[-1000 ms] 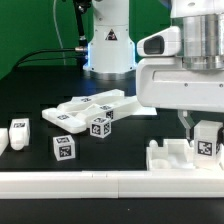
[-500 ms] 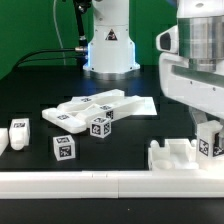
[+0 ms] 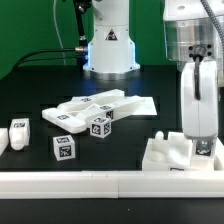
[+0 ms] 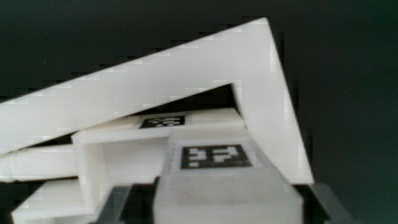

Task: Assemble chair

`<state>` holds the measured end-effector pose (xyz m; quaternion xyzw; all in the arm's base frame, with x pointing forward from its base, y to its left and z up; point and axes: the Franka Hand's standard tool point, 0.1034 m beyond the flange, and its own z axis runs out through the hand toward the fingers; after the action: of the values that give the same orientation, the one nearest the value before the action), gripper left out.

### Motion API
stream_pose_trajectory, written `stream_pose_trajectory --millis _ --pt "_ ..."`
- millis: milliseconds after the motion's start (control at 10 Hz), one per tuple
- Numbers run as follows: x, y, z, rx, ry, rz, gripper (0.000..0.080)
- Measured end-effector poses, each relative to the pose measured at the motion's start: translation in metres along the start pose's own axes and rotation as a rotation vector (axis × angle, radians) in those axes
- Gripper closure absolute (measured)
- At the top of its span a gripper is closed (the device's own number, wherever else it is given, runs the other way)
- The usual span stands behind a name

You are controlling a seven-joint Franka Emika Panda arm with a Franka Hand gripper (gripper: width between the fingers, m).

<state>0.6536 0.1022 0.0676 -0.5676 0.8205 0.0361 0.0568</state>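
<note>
Swinging round, the gripper point(image 3: 204, 148) now clamps a tagged block point(image 4: 214, 160) against the notched panel point(image 3: 165, 153); beside that panel, slabs point(image 3: 100, 104) and other blocks point(image 3: 63, 150) lie loose, assembly looks barely begun

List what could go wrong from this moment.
1. The gripper holds a tagged block low over the notched white part near the border rail. If it is slightly off, the block could jam or shove that loose part.
2. The arm hides the contact in the exterior view, and the wrist view shows mainly the block's top, so a bad seat might go unnoticed.
</note>
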Motion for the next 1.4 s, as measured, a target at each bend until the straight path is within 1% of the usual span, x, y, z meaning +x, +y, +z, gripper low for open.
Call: stream_pose_trajectory --millis 100,200,300,400,500,600,700,800,900,1200,1300,1400 --pt "0.001 -0.001 0.000 0.001 0.001 0.011 0.0515" --pt "0.001 0.000 0.000 0.000 0.001 0.005 0.0428" --pt "0.001 0.000 0.000 0.000 0.001 0.005 0.0288" --pt "0.003 -0.001 -0.002 0.002 0.001 -0.024 0.0190" --pt "0.010 0.000 -0.008 0.005 0.002 -0.069 0.0190" --pt "0.025 -0.002 -0.022 0.012 0.001 -0.152 0.0158" --pt "0.036 -0.005 -0.032 0.020 0.002 -0.183 0.0158" --pt "0.040 -0.007 -0.034 0.026 0.005 -0.205 0.0151" --pt "0.038 -0.005 -0.031 0.022 0.007 -0.199 0.0151" --pt "0.039 -0.005 -0.030 0.020 0.008 -0.201 0.0150" --pt "0.043 -0.006 -0.031 0.025 0.004 -0.230 0.0150" --pt "0.065 -0.007 -0.036 0.034 -0.003 -0.276 0.0150"
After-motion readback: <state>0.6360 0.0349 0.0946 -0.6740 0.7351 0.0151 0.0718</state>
